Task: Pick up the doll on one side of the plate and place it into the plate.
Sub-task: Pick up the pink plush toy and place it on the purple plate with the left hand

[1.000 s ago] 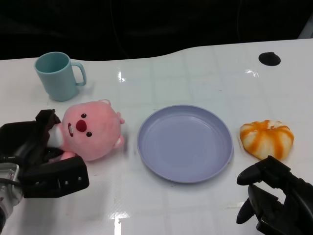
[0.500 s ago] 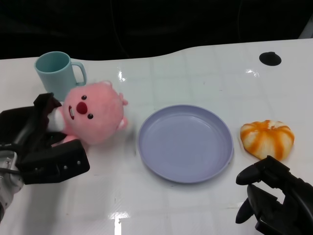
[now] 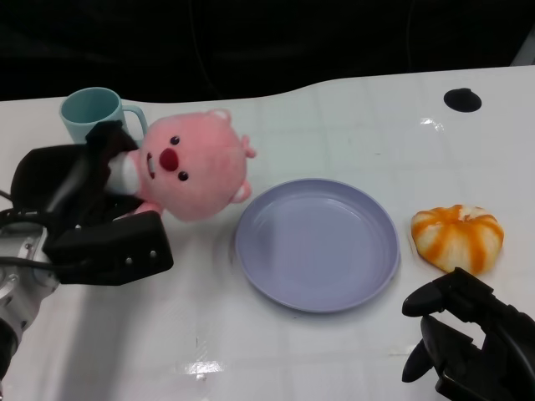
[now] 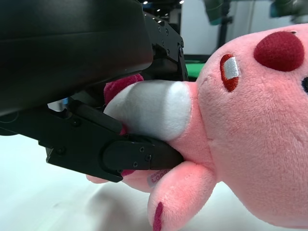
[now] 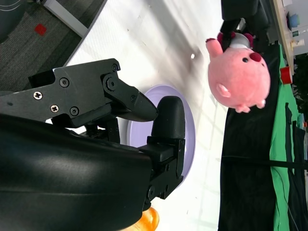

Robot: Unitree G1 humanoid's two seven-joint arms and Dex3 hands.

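Up at the left of the head view, our left hand (image 3: 88,213) grips the pink plush doll (image 3: 191,164) by its white-and-magenta body, fingers closed around it; the left wrist view shows black fingers (image 4: 120,154) clamped under and over the doll's white belly. We hold the doll lifted, its head tilted toward the lavender plate (image 3: 316,244), its lower edge just beside the plate's left rim but not over the dish as far as we can tell. In the right wrist view the doll (image 5: 238,72) hangs clear above the white tabletop with its shadow below it.

Our right hand (image 3: 468,334) rests low at the right, holding nothing, its fingers partly curled and apart. Just beyond it lies an orange-and-white striped bun-shaped toy (image 3: 456,236), near the plate's right rim but apart from it. Between that toy and the doll the plate's whole bowl lies bare, with open table on its near side.

A teal mug (image 3: 88,113) stands behind our left hand, partly hidden by the hand and the doll. A small black disc (image 3: 461,99) sits near the table's far right edge. We see the glossy white table (image 3: 334,125) reflecting lights, its far edge curving against a dark background. The wrist views show green flooring and a grey floor beyond the table.
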